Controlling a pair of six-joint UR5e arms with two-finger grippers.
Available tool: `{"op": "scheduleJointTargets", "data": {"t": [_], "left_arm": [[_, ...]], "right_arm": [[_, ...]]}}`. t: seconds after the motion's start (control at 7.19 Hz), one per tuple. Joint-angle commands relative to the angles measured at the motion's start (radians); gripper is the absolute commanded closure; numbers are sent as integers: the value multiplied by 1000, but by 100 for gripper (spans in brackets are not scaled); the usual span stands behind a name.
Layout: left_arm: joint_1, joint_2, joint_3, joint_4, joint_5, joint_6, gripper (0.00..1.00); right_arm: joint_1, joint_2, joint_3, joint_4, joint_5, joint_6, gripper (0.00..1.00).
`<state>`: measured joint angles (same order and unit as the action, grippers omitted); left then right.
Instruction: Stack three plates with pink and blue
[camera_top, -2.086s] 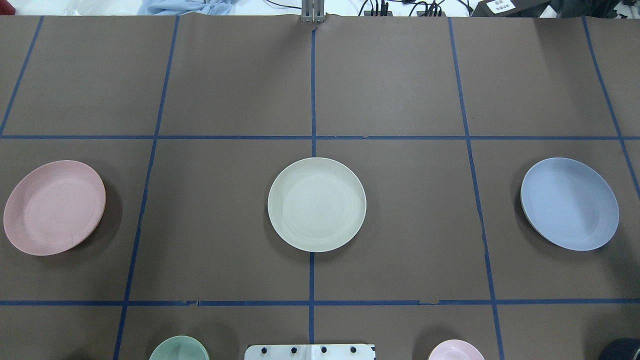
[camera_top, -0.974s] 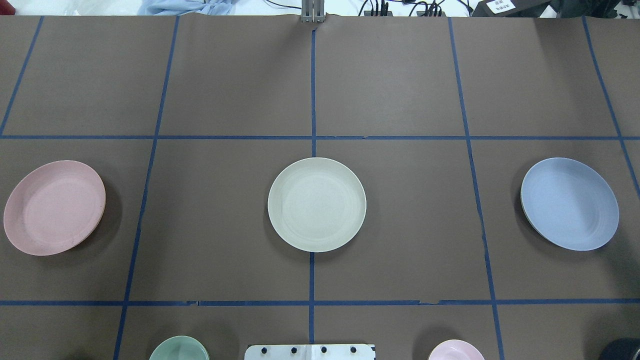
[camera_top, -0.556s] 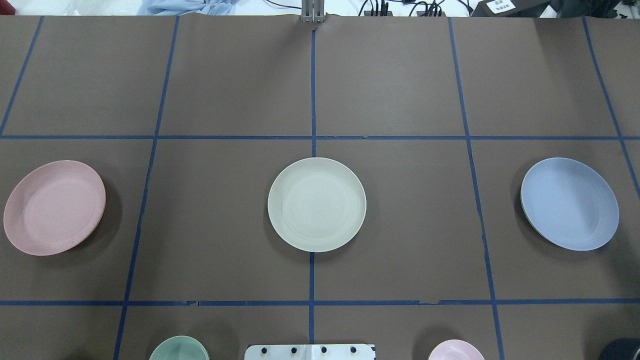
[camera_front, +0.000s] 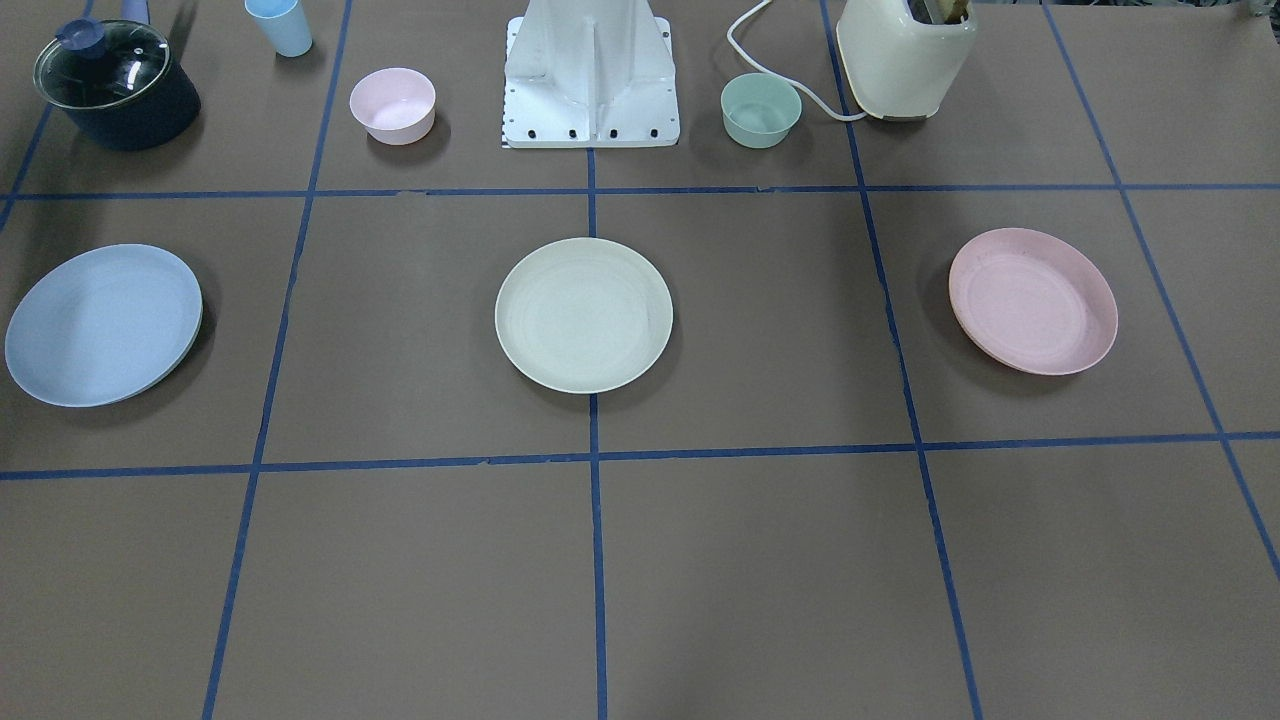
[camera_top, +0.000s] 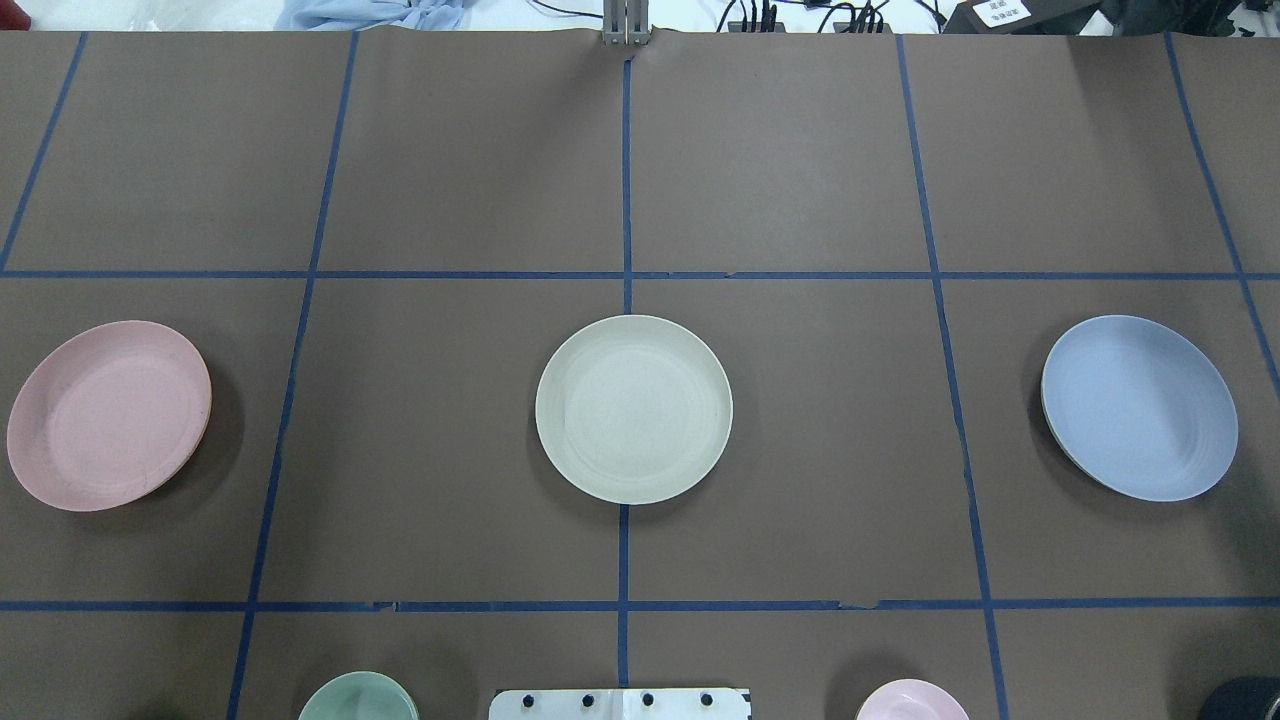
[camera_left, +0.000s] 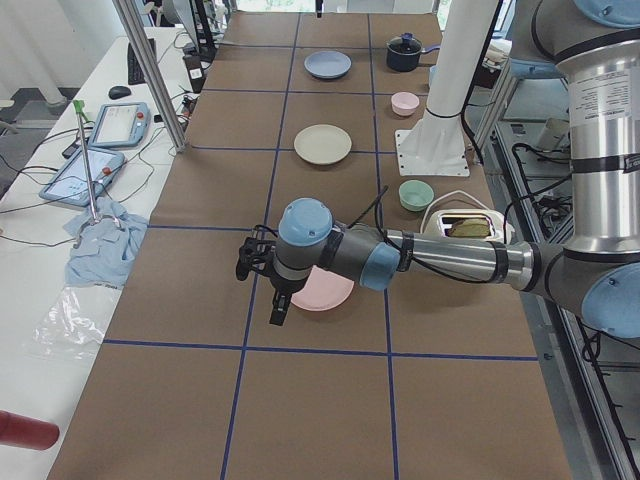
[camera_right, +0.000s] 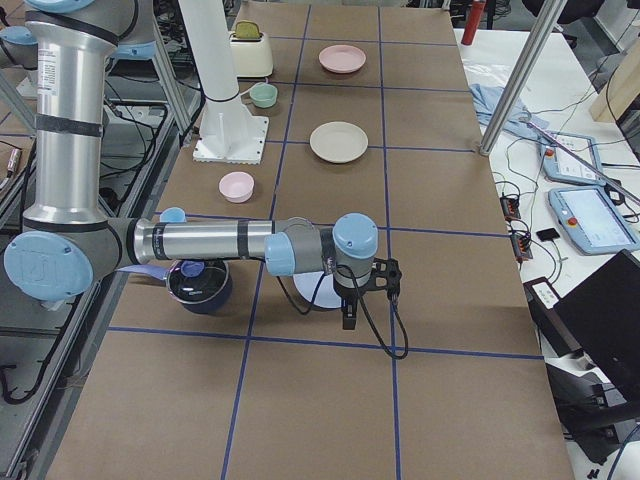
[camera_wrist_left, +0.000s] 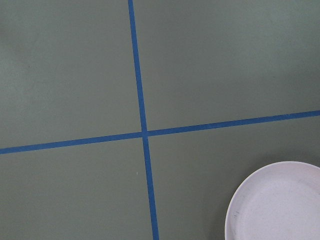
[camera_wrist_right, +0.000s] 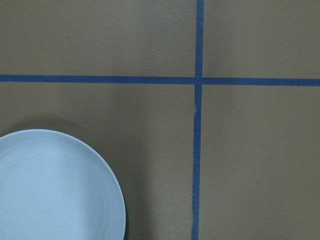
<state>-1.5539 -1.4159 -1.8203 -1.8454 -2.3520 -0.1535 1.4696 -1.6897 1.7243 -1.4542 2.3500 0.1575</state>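
Observation:
Three plates lie apart in a row on the brown table. The pink plate (camera_top: 108, 415) is on my left, the cream-white plate (camera_top: 633, 408) in the middle, the blue plate (camera_top: 1138, 406) on my right. My left gripper (camera_left: 277, 312) hangs above the table beside the pink plate (camera_left: 322, 292), whose edge shows in the left wrist view (camera_wrist_left: 277, 202). My right gripper (camera_right: 348, 310) hangs beside the blue plate (camera_right: 318, 290), seen in the right wrist view (camera_wrist_right: 55, 185). Both grippers show only in the side views, and they are wide open.
Near my base (camera_front: 590, 80) stand a small pink bowl (camera_front: 392, 104), a small mint-green bowl (camera_front: 760, 109), a cream toaster (camera_front: 905, 55), a dark pot with a glass lid (camera_front: 115, 82) and a pale blue cup (camera_front: 279, 24). Blue tape lines divide the table.

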Motion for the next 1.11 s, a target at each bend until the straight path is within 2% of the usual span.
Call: {"op": "scheduleJointTargets", "data": {"t": [0.0, 0.83, 0.97], "left_arm": [[0, 0, 3, 0, -7, -1, 0], [5, -2, -5, -20, -9, 0, 0], [6, -2, -7, -20, -10, -3, 0]], "right_arm": [[-6, -2, -12, 21, 0, 1, 0], [-21, -7, -12, 54, 6, 2, 0], [-21, -7, -12, 54, 35, 2, 0]]}}
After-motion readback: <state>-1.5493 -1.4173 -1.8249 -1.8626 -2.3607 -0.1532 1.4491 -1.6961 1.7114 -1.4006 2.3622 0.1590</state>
